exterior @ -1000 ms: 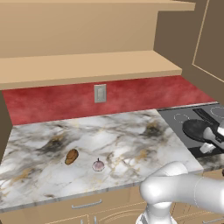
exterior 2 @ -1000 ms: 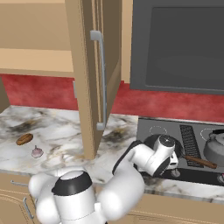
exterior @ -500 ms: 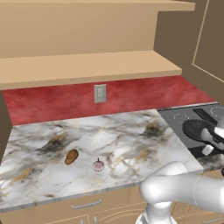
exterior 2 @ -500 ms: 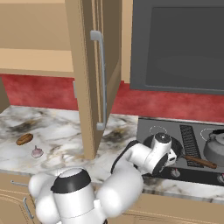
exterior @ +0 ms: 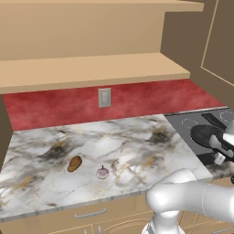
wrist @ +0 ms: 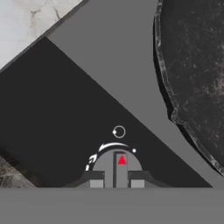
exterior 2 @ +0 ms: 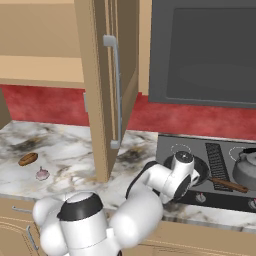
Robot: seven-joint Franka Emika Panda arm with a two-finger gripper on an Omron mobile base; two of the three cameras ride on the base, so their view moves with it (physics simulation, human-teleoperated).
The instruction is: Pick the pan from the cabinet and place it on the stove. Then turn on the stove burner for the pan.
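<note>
A light tan wooden wall cabinet (exterior 2: 107, 90) stands with its door swung out over the marbled white worktop (exterior: 91, 155). On the flat dark grey glass stove (exterior 2: 220, 165) beside it, the round dark frying pan (exterior: 205, 135) sits on a front burner, its brown handle pointing right. The gripper (wrist: 117, 177) has its jaws clenched on a small grey stove knob (wrist: 117, 164) with a red marker at the front edge.

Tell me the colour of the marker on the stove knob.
Red, a small triangle on the grey knob; clearest in the hand view.
</note>
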